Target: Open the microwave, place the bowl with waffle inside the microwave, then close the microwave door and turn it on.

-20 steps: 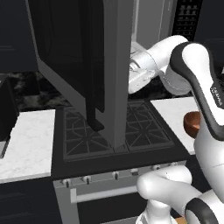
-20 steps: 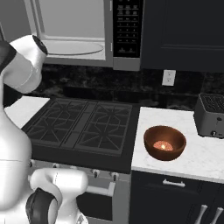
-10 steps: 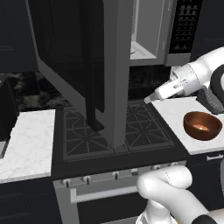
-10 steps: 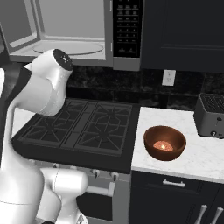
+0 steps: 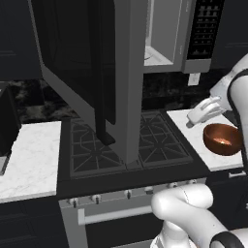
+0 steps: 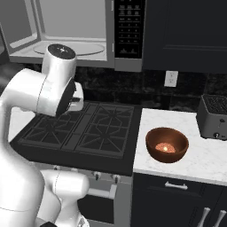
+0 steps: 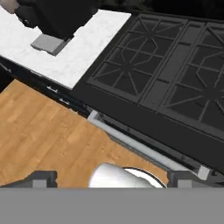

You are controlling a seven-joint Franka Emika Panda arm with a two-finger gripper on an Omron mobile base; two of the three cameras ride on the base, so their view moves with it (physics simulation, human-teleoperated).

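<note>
Light: dim, even; dark cabinets swallow detail.
Glare: soft sheen inside bowl [image 6: 167,144].
Shadows: faint.
Sharpness: rendered, slightly soft; no edge distortion.

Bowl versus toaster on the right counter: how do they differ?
The bowl is round, glossy copper-brown and open-topped, with the waffle in it; the toaster is boxy, grey and dark, with slots on top. The bowl sits near the counter's front edge, the toaster further back and to the right. Both stand upright on the white counter, apart.

The bowl [image 6: 167,145] is glossy copper-brown with a glowing orange centre. It sits on a white, grey-veined marble bench [image 6: 200,160]. The microwave door [image 5: 92,72] is dark glass in a grey frame; the floor [image 7: 48,140] is honey-coloured wood.
</note>
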